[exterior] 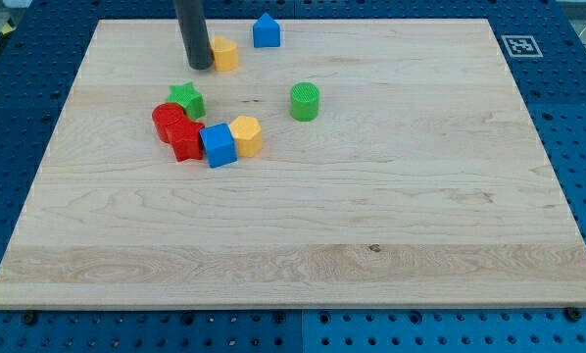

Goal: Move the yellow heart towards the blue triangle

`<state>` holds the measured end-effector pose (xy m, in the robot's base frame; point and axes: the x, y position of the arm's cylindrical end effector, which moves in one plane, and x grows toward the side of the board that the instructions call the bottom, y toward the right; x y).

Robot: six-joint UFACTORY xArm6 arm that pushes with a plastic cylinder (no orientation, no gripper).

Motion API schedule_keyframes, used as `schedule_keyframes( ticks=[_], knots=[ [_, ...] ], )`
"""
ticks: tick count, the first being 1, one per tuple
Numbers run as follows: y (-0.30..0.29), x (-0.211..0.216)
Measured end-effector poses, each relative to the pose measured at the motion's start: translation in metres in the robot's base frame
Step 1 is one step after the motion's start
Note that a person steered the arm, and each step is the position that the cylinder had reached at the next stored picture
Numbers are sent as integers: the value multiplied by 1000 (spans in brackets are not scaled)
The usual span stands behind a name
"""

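The blue cube (pixel 218 145) sits nearest the camera, well below the yellow heart (pixel 224 54). My tip (pixel 200 67) – a bare rod, nothing to open or close – touches the heart's left side; the blue triangle (pixel 266 31) is just up-right. An off-centre push could spin the heart past. The heart's shape is hard to confirm.

A lab bench: wooden board (pixel 293 226) on a blue perforated table (pixel 28 59), with a fiducial tag (pixel 519 45).
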<state>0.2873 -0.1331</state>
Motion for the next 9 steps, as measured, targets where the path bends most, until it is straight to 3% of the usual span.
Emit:
schedule_keyframes(
  ticks=[9],
  knots=[
    [35,14]
  ],
)
